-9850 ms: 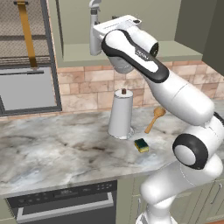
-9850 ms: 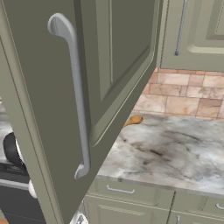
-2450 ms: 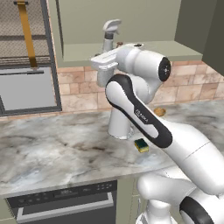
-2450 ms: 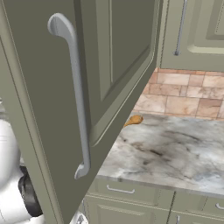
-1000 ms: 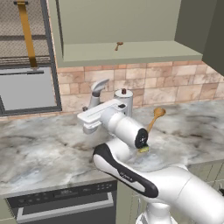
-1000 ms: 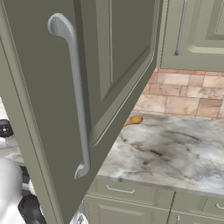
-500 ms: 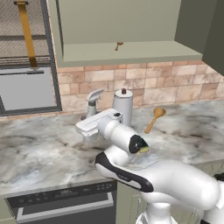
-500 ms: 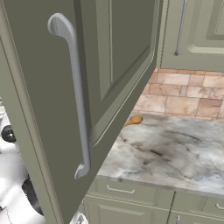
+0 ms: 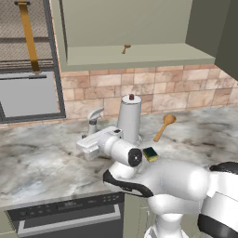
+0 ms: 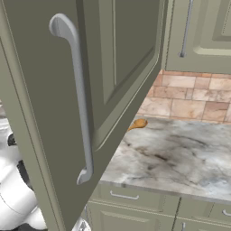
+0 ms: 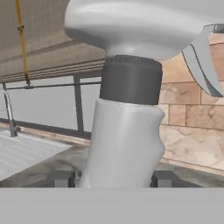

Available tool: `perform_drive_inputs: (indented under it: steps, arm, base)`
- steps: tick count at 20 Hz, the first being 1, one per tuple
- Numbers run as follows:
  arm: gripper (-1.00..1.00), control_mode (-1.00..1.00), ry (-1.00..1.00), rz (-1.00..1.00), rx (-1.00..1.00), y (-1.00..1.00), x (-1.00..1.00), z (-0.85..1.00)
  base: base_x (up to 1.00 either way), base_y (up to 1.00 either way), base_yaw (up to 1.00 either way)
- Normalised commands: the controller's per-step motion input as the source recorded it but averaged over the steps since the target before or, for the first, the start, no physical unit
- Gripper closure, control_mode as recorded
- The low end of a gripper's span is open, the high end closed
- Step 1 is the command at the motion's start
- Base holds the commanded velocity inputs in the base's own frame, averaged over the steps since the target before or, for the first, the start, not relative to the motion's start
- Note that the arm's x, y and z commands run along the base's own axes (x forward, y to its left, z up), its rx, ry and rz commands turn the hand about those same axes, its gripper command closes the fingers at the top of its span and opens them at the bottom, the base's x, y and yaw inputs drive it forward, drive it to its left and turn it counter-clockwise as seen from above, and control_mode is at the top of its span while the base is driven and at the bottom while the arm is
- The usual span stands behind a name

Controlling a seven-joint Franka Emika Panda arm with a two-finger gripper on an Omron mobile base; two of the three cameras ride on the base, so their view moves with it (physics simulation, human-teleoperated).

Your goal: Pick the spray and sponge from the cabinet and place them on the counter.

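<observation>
The pale grey spray [image 9: 94,120] stands upright just left of the white roll, low over the counter [image 9: 42,162]. My gripper [image 9: 92,139] is shut on its body. In the hand view the spray [image 11: 127,144] is right in front, its trigger head on top, with a fingertip [image 11: 61,178] on either side. Whether its base touches the counter is hidden. The yellow-and-green sponge [image 9: 149,154] lies on the counter beside my arm. Above, the olive cabinet [image 9: 135,56] stands open, and its door [image 10: 113,67] swings out in the right base view.
A white roll with a dark knob [image 9: 129,120] stands right beside the spray. A wooden spoon [image 9: 163,126] lies behind the sponge. A window with a woven blind and an orange strap [image 9: 28,60] sits at the left. A sink [image 11: 22,148] lies to the left.
My arm has carried the spray down and slightly left, from above the roll's top to beside its lower half. The sponge, roll and spoon have stayed put.
</observation>
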Motion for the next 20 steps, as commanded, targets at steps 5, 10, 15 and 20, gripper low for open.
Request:
perform_drive_inputs:
  steps: [5,10,15,20]
  arm:
    - [1.0,-1.0,0.08,0.0,0.0,0.28,0.19,-0.64]
    - [1.0,-1.0,0.06,0.0,-0.02,0.33,0.15,-0.55]
    - [1.0,-1.0,0.05,0.0,-0.02,0.31,0.15,-0.53]
    - [1.0,-1.0,0.03,0.0,0.0,0.19,0.11,-0.47]
  base:
    - [0.0,0.0,0.0]
    - [0.0,0.0,0.0]
    - [0.0,0.0,0.0]
    - [0.0,0.0,0.0]
